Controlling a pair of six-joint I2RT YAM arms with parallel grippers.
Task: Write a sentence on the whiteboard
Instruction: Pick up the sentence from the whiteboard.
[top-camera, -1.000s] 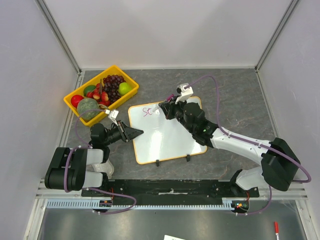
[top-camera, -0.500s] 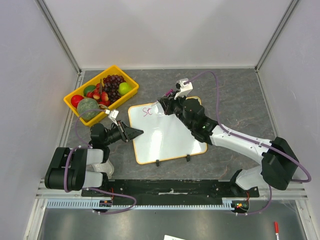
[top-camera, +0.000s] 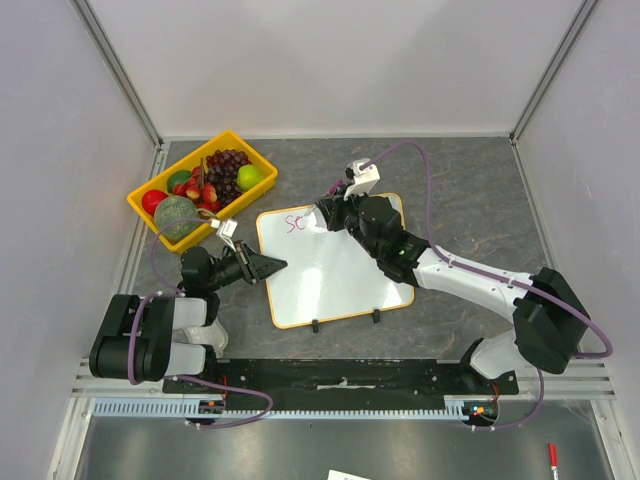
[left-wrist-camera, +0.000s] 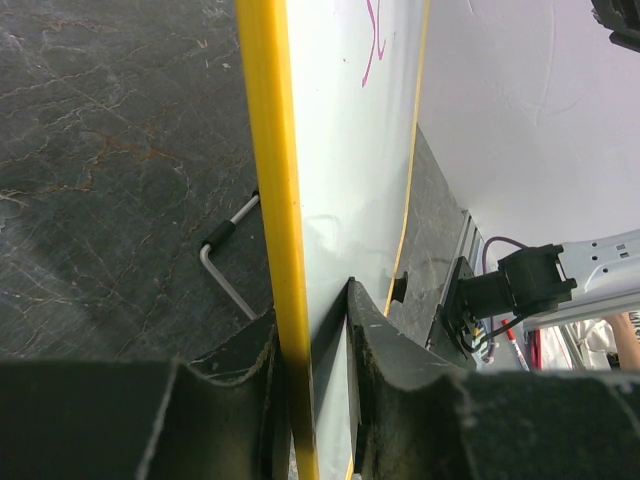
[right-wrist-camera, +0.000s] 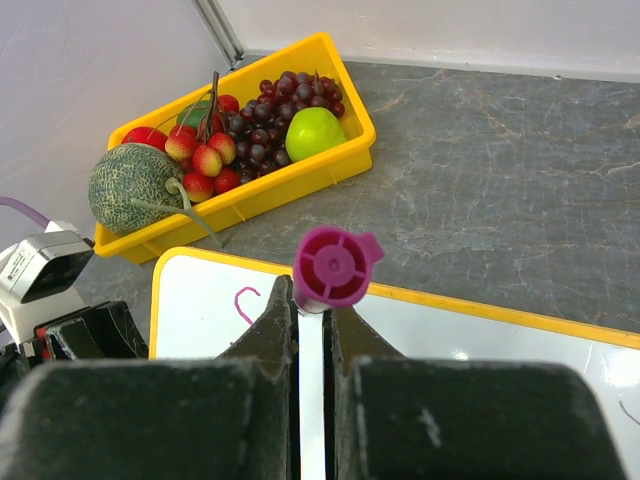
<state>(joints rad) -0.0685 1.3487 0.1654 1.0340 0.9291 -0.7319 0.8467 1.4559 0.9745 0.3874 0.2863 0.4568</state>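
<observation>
Magenta strokes of the sentence (top-camera: 294, 223), two letters so far, are seen top-left on the whiteboard (top-camera: 340, 275), clamped at its edge by the left gripper (top-camera: 275, 265), while the right gripper (top-camera: 330, 213), closed on the marker (right-wrist-camera: 335, 265), has been shifted only slightly beside them, so writing is judged barely begun.

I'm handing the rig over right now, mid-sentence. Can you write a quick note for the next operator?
Left hand: shut on the whiteboard at its left edge, steadying it.
Right hand: shut on the marker, over the board's top left corner.
Done: two magenta letters at top left, roughly "Sc".
Left: the rest of the sentence; most of the board is blank.
</observation>
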